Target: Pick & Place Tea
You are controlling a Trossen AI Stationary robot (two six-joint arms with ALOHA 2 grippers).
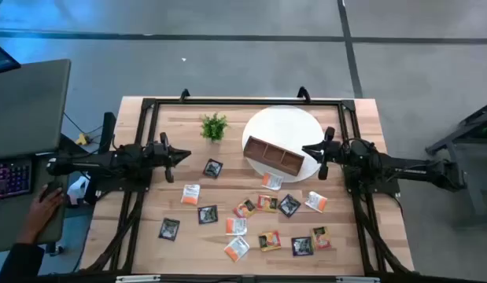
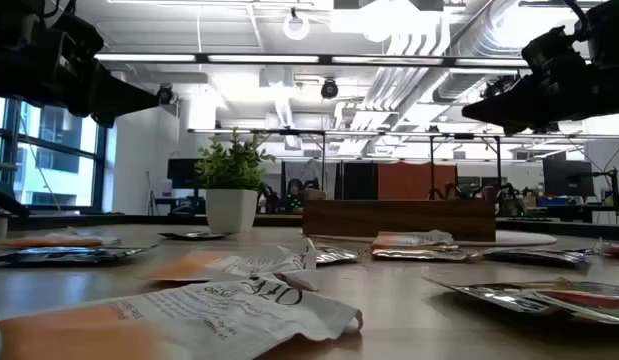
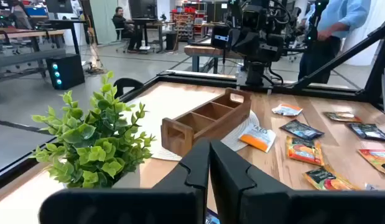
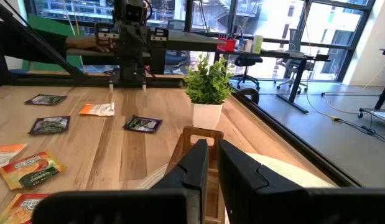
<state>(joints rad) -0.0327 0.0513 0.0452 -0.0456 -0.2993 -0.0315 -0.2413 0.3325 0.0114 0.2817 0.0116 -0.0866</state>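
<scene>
Several small flat tea sachets, black, white-and-orange and yellow-orange, lie scattered flat on the near half of the wooden table. One black sachet lies apart, nearer the plant. A brown wooden compartment tray rests on a round white plate. My left gripper hovers shut at the table's left, pointing toward the tray; in its wrist view the fingers nearly meet. My right gripper hovers shut just right of the tray, touching nothing.
A small green potted plant stands far-left of the tray. A black frame runs around the table. A person's hand rests at a desk with a keyboard left of the table. Another person stands beyond the right arm.
</scene>
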